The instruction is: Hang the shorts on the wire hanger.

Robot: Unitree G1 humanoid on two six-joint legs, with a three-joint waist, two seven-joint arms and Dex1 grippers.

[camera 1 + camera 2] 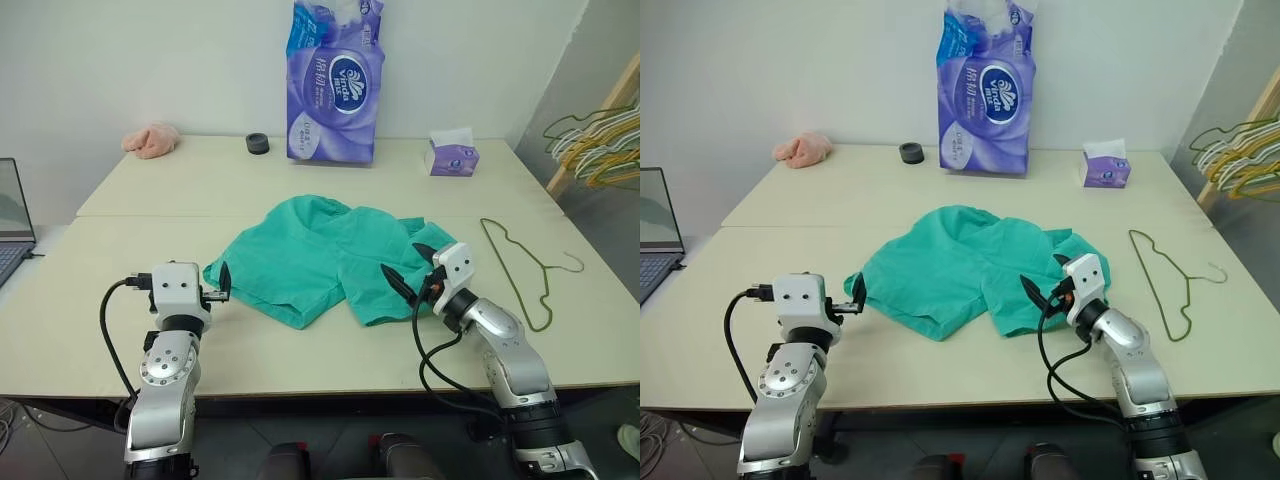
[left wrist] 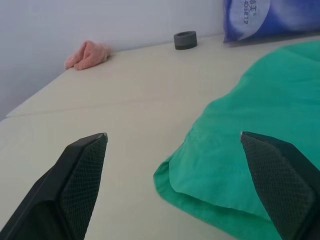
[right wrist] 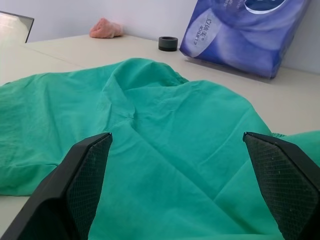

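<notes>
1. The shorts (image 1: pixel 325 258) lie crumpled and spread out in the middle of the pale tabletop (image 1: pixel 300 180), teal-green, with folds running across the cloth.
2. The wire hanger (image 1: pixel 522 270) lies flat on the tabletop to the right of the shorts, apart from them, its hook end pointing away from the shorts.
3. The left tool (image 1: pixel 224 281) sits at the left edge of the shorts, fingers spread wide and released; in the left wrist view one finger is over bare tabletop and the other over the cloth's rolled hem, with nothing grasped.
4. The right tool (image 1: pixel 411 268) hangs over the right part of the shorts, fingers wide apart and released; in the right wrist view the green cloth spreads out between and beyond its fingers.
5. Behind the shorts, against the wall, stands a purple pack of tissue paper (image 1: pixel 335 80).
6. A small black ring-shaped object (image 1: pixel 258 143) sits left of that pack, and a pink cloth lump (image 1: pixel 152 140) lies further left.
7. A purple tissue box (image 1: pixel 452 155) stands behind the shorts to the right.
8. A laptop (image 1: pixel 12 225) sits far left of the shorts, off the tabletop's edge.
9. More hangers (image 1: pixel 598 145) hang on a wooden rack beyond the wire hanger.
</notes>
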